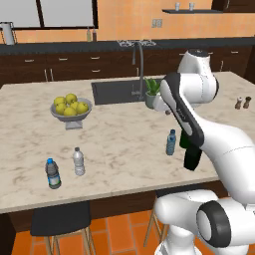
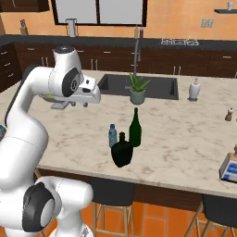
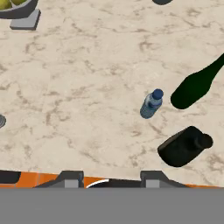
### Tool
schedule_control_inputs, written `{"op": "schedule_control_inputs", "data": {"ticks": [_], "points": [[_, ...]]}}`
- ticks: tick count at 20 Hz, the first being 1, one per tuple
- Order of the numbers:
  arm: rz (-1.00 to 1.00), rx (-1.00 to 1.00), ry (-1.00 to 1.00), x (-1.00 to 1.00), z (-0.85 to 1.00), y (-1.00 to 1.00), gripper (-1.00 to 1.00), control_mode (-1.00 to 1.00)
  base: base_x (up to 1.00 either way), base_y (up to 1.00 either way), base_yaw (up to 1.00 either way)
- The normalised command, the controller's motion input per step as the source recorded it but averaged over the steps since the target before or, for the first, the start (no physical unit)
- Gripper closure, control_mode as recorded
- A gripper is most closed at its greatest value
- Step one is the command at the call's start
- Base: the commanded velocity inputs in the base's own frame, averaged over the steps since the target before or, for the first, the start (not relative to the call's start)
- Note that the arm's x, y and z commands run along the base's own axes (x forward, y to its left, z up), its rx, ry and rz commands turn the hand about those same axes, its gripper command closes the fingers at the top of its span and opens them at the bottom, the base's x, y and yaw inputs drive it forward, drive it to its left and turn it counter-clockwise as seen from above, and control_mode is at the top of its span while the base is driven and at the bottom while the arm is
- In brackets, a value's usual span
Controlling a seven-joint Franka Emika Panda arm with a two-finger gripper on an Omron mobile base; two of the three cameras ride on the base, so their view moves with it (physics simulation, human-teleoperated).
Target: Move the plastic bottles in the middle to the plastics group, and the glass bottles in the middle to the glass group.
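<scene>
The small blue-capped water bottle [image 3: 151, 104] stands upright on the marble counter [image 1: 119, 144], near its front edge, and in the hand view it lies at about one o'clock from the pincer [image 3: 111, 176], well apart from it. Just beside that bottle, toward three o'clock in the right base view, rises the tall dark green glass bottle [image 2: 135, 129] with its narrow neck, and in front of the pair sits a squat dark green flask [image 2: 122, 152], close to both, though whether it touches either is hard to tell. This mixed cluster reads as the middle pile awaiting sorting. Far off at nine o'clock in the left base view, the clear grey-capped bottle [image 1: 78, 161] and the stouter dark-labelled bottle [image 1: 53, 174] stand side by side near the counter edge, apparently the plastics group where the water bottle belongs. The pincer hangs high above the counter, holding nothing; its two dark tips show a gap between them, so it looks partly spread, probably readied for the slim bottle. A bowl of yellow fruit sits behind the plastics, clear of any likely path.
</scene>
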Motion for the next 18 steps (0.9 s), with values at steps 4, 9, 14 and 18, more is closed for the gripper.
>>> {"op": "schedule_control_inputs", "data": {"ticks": [4, 9, 14, 18], "points": [[0.0, 0.0, 0.01, -0.07, 0.0, -0.04, -1.0, -1.0, 0.0, 0.0, 0.0], [0.0, 0.0, 0.01, -0.26, 0.0, -0.42, -1.0, -1.0, 0.0, 0.0, 0.0], [-0.01, 0.01, 0.01, -0.04, -0.16, -0.98, -1.0, -1.0, 0.0, 0.0, 0.0], [0.0, 0.01, 0.02, 0.03, -0.5, -1.0, -1.0, -1.0, 0.0, 0.0, 0.0]]}}
